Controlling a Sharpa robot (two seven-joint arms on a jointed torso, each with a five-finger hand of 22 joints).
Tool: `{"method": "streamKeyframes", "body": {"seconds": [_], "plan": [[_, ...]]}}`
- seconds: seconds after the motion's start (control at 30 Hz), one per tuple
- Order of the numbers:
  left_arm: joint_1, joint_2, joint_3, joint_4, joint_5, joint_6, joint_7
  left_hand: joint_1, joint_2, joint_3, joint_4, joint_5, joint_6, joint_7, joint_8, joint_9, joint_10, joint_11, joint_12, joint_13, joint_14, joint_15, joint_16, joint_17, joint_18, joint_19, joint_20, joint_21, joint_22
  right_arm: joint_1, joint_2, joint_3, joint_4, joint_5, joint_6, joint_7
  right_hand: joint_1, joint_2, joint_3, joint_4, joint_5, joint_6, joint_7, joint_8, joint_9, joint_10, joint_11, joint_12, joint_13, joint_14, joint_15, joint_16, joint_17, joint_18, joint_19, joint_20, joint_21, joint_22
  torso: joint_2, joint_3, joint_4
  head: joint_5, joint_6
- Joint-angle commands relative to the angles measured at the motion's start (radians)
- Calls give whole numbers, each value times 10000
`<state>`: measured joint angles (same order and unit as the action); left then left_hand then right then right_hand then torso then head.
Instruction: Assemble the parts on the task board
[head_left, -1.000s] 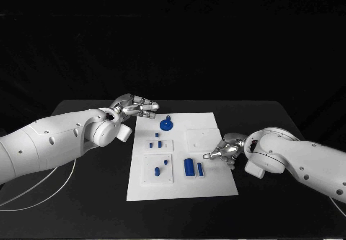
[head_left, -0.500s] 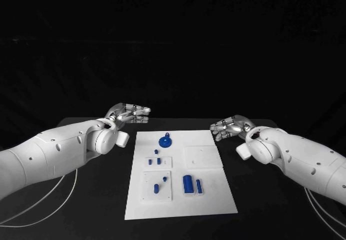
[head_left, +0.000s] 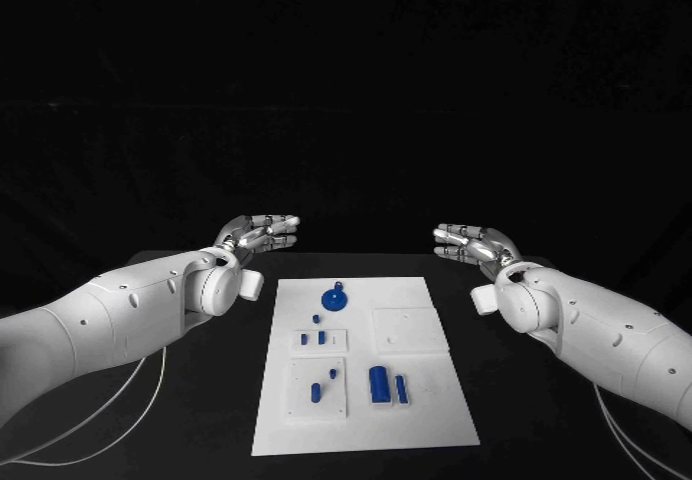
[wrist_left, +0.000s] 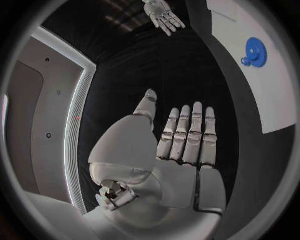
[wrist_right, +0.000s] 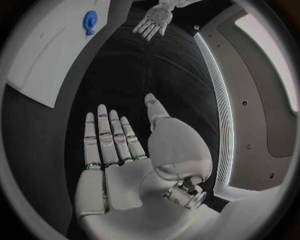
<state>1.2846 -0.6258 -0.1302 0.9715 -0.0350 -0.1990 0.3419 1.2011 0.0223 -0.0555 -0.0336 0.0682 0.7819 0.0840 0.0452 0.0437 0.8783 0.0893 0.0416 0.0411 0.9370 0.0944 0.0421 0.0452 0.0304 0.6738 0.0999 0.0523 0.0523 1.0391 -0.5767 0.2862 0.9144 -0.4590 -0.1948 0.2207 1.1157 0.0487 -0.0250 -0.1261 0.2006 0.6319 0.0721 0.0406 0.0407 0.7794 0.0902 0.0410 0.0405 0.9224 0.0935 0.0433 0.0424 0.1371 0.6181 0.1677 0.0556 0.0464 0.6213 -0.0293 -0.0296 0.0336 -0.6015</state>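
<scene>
Task board (head_left: 433, 400) untouched, left hand (head_left: 261, 232) and right hand (head_left: 472, 241) now raised, flat, empty

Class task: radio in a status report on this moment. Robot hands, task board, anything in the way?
Left robot hand open, right robot hand open, both raised beyond the board. Task board untouched, blue parts on it. Nothing in the way.

White task board (head_left: 433, 400) lies flat mid-table; blue gear (head_left: 335, 298) near its far edge, small blue parts (head_left: 381, 384) nearer.
</scene>
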Motion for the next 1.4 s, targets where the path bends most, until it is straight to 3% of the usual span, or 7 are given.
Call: {"method": "streamKeyframes", "body": {"seconds": [0.03,0.07,0.1,0.13,0.17,0.77,1.4], "plan": [[-76,-44,50,216,-4,-201,64,-3911,-223,555,336,-682,-7819,-840,-452,-437,-8783,-893,-416,-411,-9370,-944,-421,-452,-304,-6738,-999,-523,-523,4,-67,-77,204,94,-181,49,-3632,-487,250,1261,-2006,-6319,-721,-406,-407,-7794,-902,-410,-405,-9224,-935,-433,-424,-1371,-6181,-1677,-556,-464,-101,31,40,-55,-14],[-117,-71,72,319,2,-300,94,-4228,-223,555,336,-682,-7819,-840,-452,-437,-8783,-893,-416,-411,-9370,-944,-421,-452,-304,-6738,-999,-523,-523,6,-99,-122,308,168,-272,97,-3908,-487,250,1261,-2006,-6319,-721,-406,-407,-7794,-902,-410,-405,-9224,-935,-433,-424,-1371,-6181,-1677,-556,-464,-153,52,60,-77,-12],[-165,-103,99,441,10,-417,131,-4514,-223,555,336,-682,-7819,-840,-452,-437,-8783,-893,-416,-411,-9370,-944,-421,-452,-304,-6738,-999,-523,-523,8,-137,-176,430,254,-379,154,-11157,-487,250,1261,-2006,-6319,-721,-406,-407,-7794,-902,-410,-405,-9224,-935,-433,-424,-1371,-6181,-1677,-556,-464,-214,76,83,-103,-9],[-223,-141,131,589,19,-558,175,-4793,-223,555,336,-682,-7819,-840,-452,-437,-8783,-893,-416,-411,-9370,-944,-421,-452,-304,-6738,-999,-523,-523,10,-183,-241,578,359,-509,222,-11157,-487,250,1261,-2006,-6319,-721,-406,-407,-7794,-902,-410,-405,-9224,-935,-433,-424,-1371,-6181,-1677,-556,-464,-289,105,112,-134,-6],[-289,-184,167,756,29,-717,224,-12011,-223,555,336,-682,-7819,-840,-452,-437,-8783,-893,-416,-411,-9370,-944,-421,-452,-304,-6738,-999,-523,-523,13,-234,-314,745,477,-655,300,-11157,-487,250,1261,-2006,-6319,-721,-406,-407,-7794,-902,-410,-405,-9224,-935,-433,-424,-1371,-6181,-1677,-556,-464,-372,137,144,-169,-2],[-2152,-1415,1195,5493,320,-5240,1635,-12011,-223,555,336,-682,-7819,-840,-452,-437,-8783,-893,-416,-411,-9370,-944,-421,-452,-304,-6738,-999,-523,-523,96,-1791,-2518,5772,4035,-5065,2630,-11157,-487,250,1261,-2006,-6319,-721,-406,-407,-7794,-902,-410,-405,-9224,-935,-433,-424,-1371,-6181,-1677,-556,-464,-771,293,296,-336,15],[-2346,-1542,1302,5985,350,-5710,1781,-12011,-223,555,336,-682,-7819,-840,-452,-437,-8783,-893,-416,-411,-9370,-944,-421,-452,-304,-6738,-999,-523,-523,109,-2033,-2862,6556,4590,-5752,2993,-11157,-487,250,1261,-2006,-6319,-721,-406,-407,-7794,-902,-410,-405,-9224,-935,-433,-424,-1371,-6181,-1677,-556,-464,-771,293,296,-336,15]]}}
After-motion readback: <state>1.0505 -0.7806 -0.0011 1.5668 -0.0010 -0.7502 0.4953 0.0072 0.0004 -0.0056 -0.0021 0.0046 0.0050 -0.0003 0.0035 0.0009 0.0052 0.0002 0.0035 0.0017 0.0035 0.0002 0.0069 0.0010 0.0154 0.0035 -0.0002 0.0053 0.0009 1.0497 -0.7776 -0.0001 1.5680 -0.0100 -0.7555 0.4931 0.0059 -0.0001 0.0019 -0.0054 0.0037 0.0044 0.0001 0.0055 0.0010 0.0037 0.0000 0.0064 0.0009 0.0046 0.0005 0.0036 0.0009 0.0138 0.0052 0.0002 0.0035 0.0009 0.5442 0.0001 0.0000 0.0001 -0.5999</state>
